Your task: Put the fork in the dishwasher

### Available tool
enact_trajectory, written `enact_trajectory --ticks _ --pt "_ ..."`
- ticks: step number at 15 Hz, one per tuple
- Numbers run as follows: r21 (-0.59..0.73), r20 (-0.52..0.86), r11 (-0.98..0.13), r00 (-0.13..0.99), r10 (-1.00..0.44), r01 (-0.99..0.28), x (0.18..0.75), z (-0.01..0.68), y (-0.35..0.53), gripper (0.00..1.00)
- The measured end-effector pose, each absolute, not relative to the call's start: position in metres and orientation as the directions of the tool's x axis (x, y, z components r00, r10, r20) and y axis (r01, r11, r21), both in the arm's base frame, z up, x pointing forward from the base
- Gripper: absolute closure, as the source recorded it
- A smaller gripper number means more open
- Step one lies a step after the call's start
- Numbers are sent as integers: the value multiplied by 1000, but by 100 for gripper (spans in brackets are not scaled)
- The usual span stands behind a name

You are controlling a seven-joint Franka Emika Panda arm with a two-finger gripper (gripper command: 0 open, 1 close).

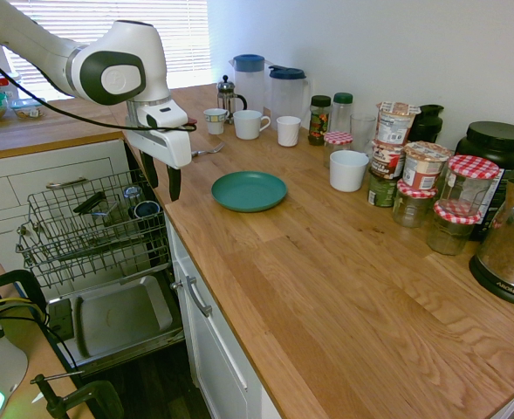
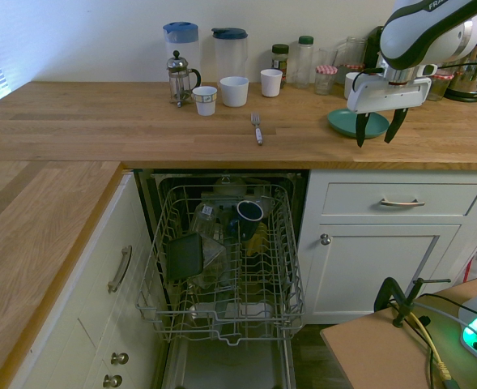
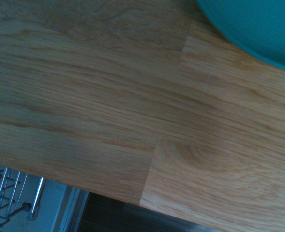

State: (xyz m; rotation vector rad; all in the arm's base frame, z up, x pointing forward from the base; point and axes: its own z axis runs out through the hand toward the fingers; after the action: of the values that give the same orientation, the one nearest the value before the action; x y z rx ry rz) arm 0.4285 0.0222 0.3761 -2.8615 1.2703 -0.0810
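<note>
1. One fork (image 2: 257, 128) is lying on the counter (image 2: 165, 138), its tines turned toward the wall and its handle toward the front edge, above the dishwasher (image 2: 226, 267).
2. Two fingers of the gripper (image 2: 374, 144) are standing wide apart, released and grasping nothing, and they are hanging near the counter's front edge, beside the plate (image 2: 347, 123).
3. That green plate is resting flat, well apart from the fork and farther along the same edge.
4. The dishwasher is standing open below the counter, its door (image 2: 226, 365) hanging down and its wire rack (image 2: 290, 279) sticking out. A dark blue cup (image 2: 250, 212) and a dark square dish (image 2: 185, 257) are sitting in the rack, with clear pieces around them.
5. Toward the wall, a coffee press (image 2: 179, 79) is standing near a small patterned cup (image 2: 205, 100), a white mug (image 2: 234, 91) and a white cup (image 2: 271, 83). Two jugs (image 1: 250, 80) (image 1: 287, 96) are rising behind them.
6. Farther along the wall side, jars with checked lids (image 1: 453, 227) are clustering near noodle pots (image 1: 396, 124), and I am seeing a kettle (image 1: 508, 249) standing toward that end.
</note>
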Motion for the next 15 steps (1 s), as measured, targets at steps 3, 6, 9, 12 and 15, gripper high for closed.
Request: enact_trajectory --ticks 3,6,9,12,15 --pt "-32 46 -676 675 -737 -736 431 377 25 0" --pt "-47 66 -692 689 -722 -720 450 388 44 0" --pt "-81 103 -706 699 -708 -704 479 406 86 0" --pt "-122 120 -711 701 -703 -693 520 420 131 0" --pt "-142 109 -679 671 -734 -720 565 417 169 0"
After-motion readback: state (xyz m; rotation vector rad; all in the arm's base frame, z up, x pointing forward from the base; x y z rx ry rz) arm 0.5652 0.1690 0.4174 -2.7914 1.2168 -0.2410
